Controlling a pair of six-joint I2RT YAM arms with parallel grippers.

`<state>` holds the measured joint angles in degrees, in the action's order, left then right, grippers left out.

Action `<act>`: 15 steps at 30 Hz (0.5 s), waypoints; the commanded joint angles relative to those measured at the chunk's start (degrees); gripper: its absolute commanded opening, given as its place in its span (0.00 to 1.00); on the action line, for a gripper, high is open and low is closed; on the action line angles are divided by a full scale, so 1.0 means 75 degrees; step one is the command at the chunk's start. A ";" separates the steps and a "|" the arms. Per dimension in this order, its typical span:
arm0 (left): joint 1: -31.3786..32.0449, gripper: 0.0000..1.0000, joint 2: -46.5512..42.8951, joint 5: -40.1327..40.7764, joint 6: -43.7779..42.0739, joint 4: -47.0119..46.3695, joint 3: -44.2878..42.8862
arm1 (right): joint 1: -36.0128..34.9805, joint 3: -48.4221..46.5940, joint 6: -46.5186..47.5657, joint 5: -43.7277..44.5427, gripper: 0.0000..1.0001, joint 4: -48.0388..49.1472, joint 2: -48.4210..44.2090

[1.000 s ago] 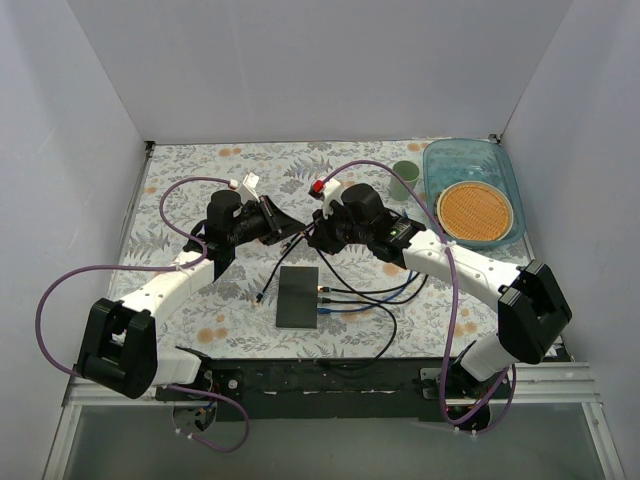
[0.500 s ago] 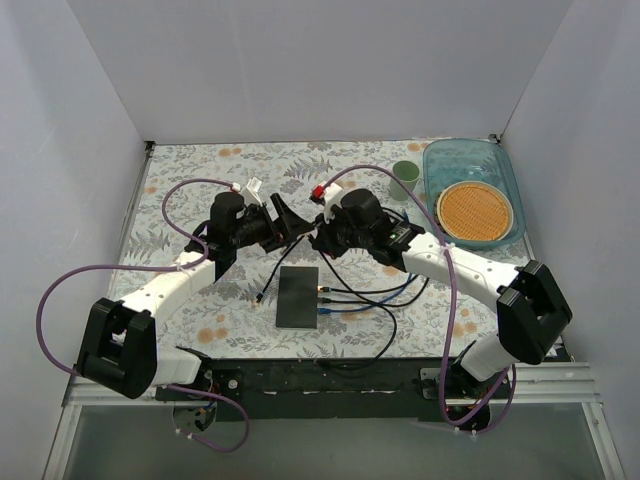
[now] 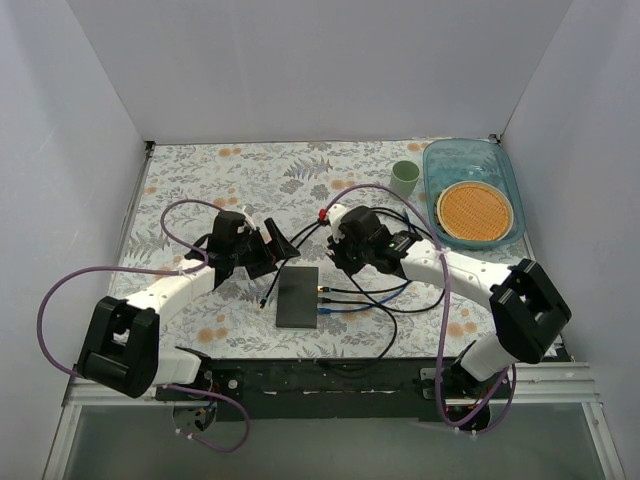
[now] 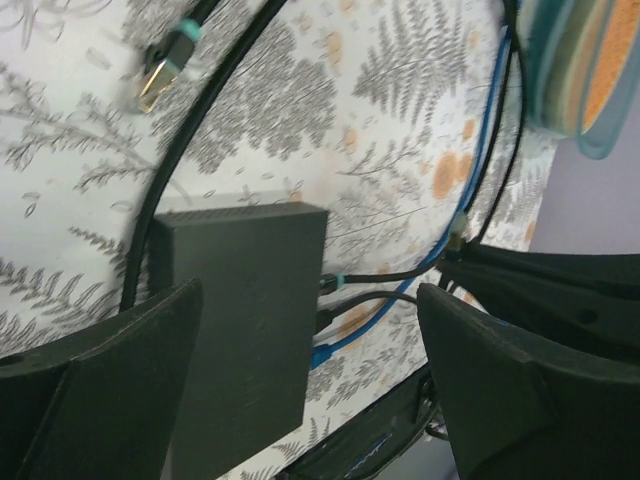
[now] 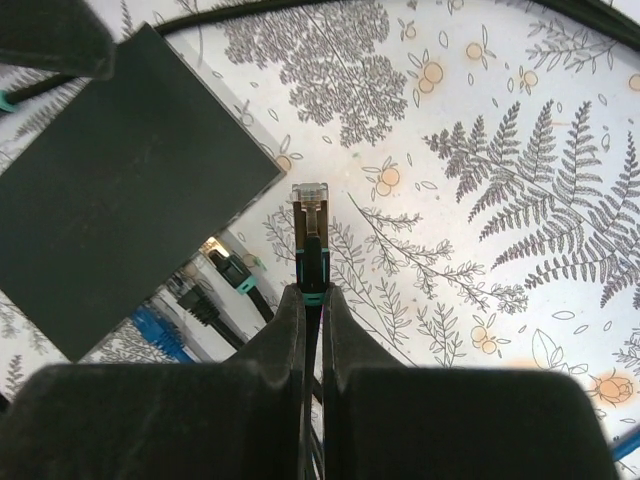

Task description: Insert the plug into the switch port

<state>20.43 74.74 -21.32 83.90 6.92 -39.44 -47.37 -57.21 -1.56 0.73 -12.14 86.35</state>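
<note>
The switch (image 3: 298,297) is a flat dark grey box on the floral cloth, with cables plugged into the ports along its right edge (image 3: 319,297). My right gripper (image 3: 334,256) hovers just beyond the switch's far right corner, shut on a black cable right behind the plug (image 5: 310,213). In the right wrist view the plug points away from me beside the switch (image 5: 120,190), above the cloth and apart from the port edge. My left gripper (image 3: 272,243) hangs open over the far left of the switch (image 4: 250,310), with nothing between its fingers (image 4: 110,390).
A second loose plug (image 4: 158,82) with a gold tip lies left of the switch. Black and blue cables (image 3: 375,295) run right from the ports. A green cup (image 3: 404,179) and a blue tray (image 3: 430,165) holding an orange disc stand at the back right.
My left gripper has opened and let go of the cable, then dropped back towards the switch. My right gripper has carried the plug nearer and lower, towards the switch.
</note>
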 commanded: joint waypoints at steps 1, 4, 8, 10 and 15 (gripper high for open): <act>-0.0016 0.88 0.0100 0.0253 -0.0089 0.0191 0.0313 | -0.0011 -0.0105 0.0429 0.0336 0.01 -0.0349 0.0485; -0.0016 0.88 0.0265 0.0195 -0.0112 0.0133 0.0395 | -0.0011 -0.0246 0.0641 0.0208 0.01 -0.0502 0.0884; -0.0016 0.88 0.0639 0.0019 -0.0112 -0.0066 0.0396 | -0.0011 -0.0364 0.0841 -0.0004 0.01 -0.0619 0.1319; -0.0016 0.88 0.0792 -0.0063 -0.0124 -0.0195 0.0349 | -0.0011 -0.0376 0.0911 -0.0051 0.01 -0.0584 0.1447; -0.0016 0.88 0.1645 -0.0309 -0.0136 -0.0547 0.0068 | -0.0023 -0.0645 0.1122 -0.0787 0.01 -0.0678 0.1775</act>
<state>20.43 83.11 -22.11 83.74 5.21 -36.62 -47.37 -58.37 4.21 -0.69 -16.53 98.00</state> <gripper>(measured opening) 0.877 0.048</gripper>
